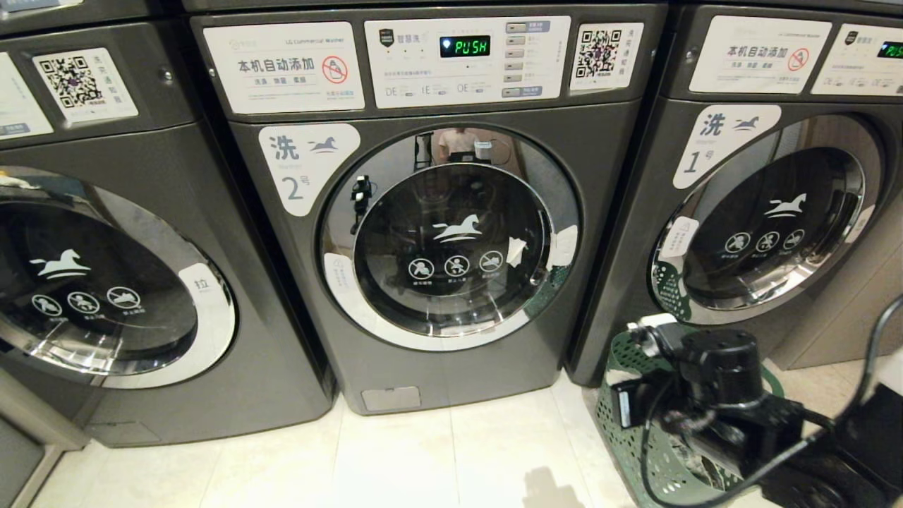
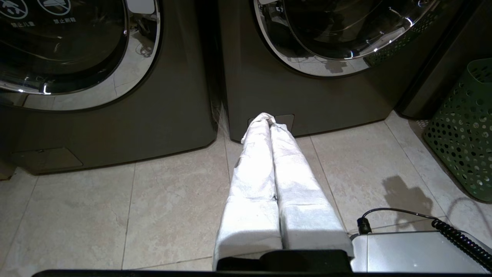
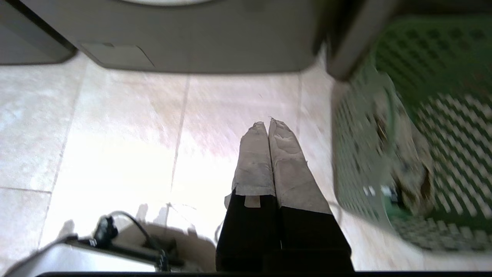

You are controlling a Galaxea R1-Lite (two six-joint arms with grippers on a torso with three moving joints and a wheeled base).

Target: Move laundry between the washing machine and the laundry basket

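The washing machine (image 1: 451, 236) labelled "2" stands in the middle with its round glass door closed. The green laundry basket (image 1: 621, 423) sits on the floor at its lower right, in front of machine "1". Laundry (image 3: 407, 161), a crumpled grey-beige cloth, lies inside the basket (image 3: 357, 154). My right arm (image 1: 712, 395) hangs over the basket's near side. My right gripper (image 3: 268, 125) is shut and empty above the floor tiles just left of the basket. My left gripper (image 2: 265, 119), its fingers wrapped in white, is shut and empty, low over the floor and pointing at the machine's base (image 2: 307, 92).
Like machines stand on both sides: "1" (image 1: 769, 226) on the right and another (image 1: 106, 282) on the left. Pale floor tiles (image 1: 437, 458) stretch in front of them. A black cable (image 1: 868, 367) loops off my right arm. The door glass reflects a person.
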